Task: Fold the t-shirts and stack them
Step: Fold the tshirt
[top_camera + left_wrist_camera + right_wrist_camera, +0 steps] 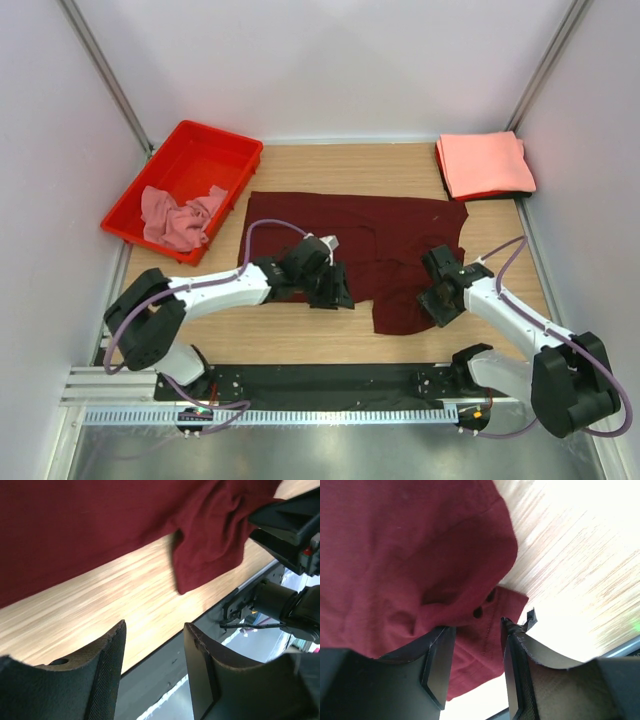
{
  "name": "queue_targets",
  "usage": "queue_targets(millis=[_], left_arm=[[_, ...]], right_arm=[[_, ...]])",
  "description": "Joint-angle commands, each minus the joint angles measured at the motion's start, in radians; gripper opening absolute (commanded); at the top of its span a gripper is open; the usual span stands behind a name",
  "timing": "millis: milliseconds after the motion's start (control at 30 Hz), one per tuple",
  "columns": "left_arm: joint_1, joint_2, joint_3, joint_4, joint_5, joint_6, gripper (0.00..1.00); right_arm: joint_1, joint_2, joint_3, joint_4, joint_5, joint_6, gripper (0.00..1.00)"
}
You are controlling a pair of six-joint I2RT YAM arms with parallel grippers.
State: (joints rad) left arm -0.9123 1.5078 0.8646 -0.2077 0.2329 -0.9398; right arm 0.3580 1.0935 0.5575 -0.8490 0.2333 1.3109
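Counting shirts: we see one maroon t-shirt [390, 225] nearest, one crumpled pink shirt [178, 220] further back on the left, and one folded salmon pile [487, 163] at the far right; we can't tell how many shirts the pile holds.
Other counts: two arms, two grippers, one red tray [210, 150].
Left gripper [335, 290]: fingers apart, nothing between them. It sits at the maroon shirt's near edge, and the wrist view shows bare wood and the table's edge under the gap.
Right gripper [438, 300]: fingers apart, not pinching. It's low over the shirt's near right flap, with a hemmed cloth corner lying in the gap in the wrist view.
Maroon shirt: spread flat mid-table, folded in half lengthwise, lying between both grippers.
Pink shirt: bunched inside the tray, at its near end.
Table [300, 335]: light wood, with a black base plate [330, 380] along the near edge.
Room: plain pale walls [330, 60] on three sides.
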Motion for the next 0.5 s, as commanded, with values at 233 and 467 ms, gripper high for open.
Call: queue_targets(millis=[233, 467], left_arm=[[-0.094, 0.253, 0.181, 0.346, 0.167, -0.037, 0.41], [-0.131, 0.33, 0.234, 0.467, 0.227, -0.056, 0.32]], right_arm=[[0.004, -0.029, -0.008, 0.036, 0.03, -0.065, 0.48], [0.006, -0.04, -0.015, 0.042, 0.028, -0.071, 0.48]])
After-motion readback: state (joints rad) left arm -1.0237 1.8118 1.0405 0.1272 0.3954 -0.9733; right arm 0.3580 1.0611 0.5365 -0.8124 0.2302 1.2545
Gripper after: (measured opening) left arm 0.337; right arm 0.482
